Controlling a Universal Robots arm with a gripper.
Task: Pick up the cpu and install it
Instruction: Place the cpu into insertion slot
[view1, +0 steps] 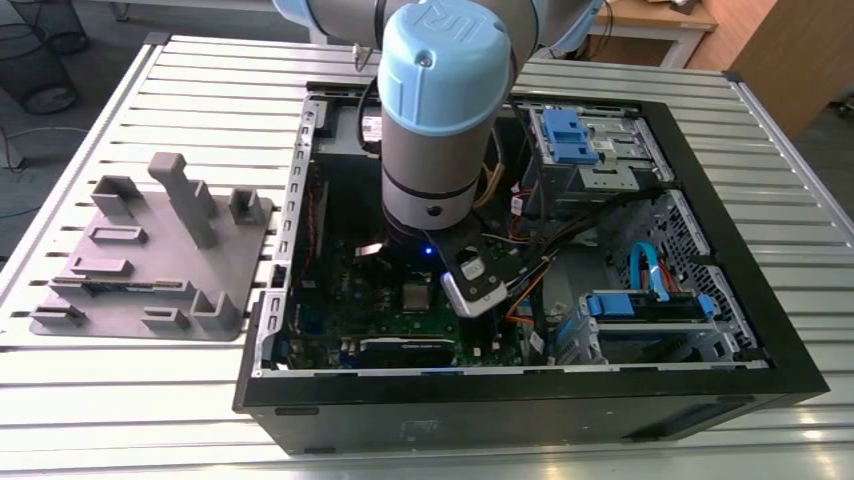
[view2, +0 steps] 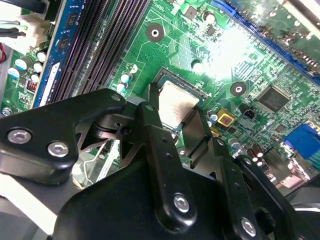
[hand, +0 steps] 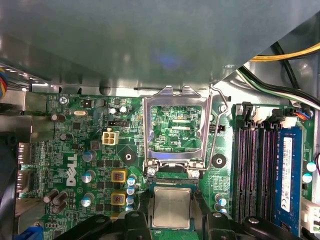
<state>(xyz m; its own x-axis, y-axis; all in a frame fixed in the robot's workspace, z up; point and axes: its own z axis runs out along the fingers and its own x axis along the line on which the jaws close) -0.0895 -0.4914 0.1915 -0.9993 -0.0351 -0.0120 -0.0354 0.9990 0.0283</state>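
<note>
The cpu (hand: 171, 207) is a small square chip with a silver-grey top, lying flat at the socket on the green motherboard (hand: 80, 150). In both wrist views my gripper (hand: 171, 216) straddles it, one black finger (hand: 141, 222) against each of two opposite sides. The gripper (view2: 175, 107) is shut on the cpu (view2: 176, 100), with a finger (view2: 150, 130) pressed to its edge. The hollow metal socket frame (hand: 146, 130) stands flipped open just beyond the chip. In the exterior view my arm (view1: 434, 120) reaches straight down into the open computer case (view1: 534, 385).
A grey plastic tray (view1: 147, 260) with upright blocks lies on the slatted table at the exterior view's left. Black memory slots (hand: 255, 165) and a thin socket lever (hand: 216, 130) flank the socket. Cables (hand: 285, 55) and blue drive brackets (view1: 647, 305) crowd the case's other side.
</note>
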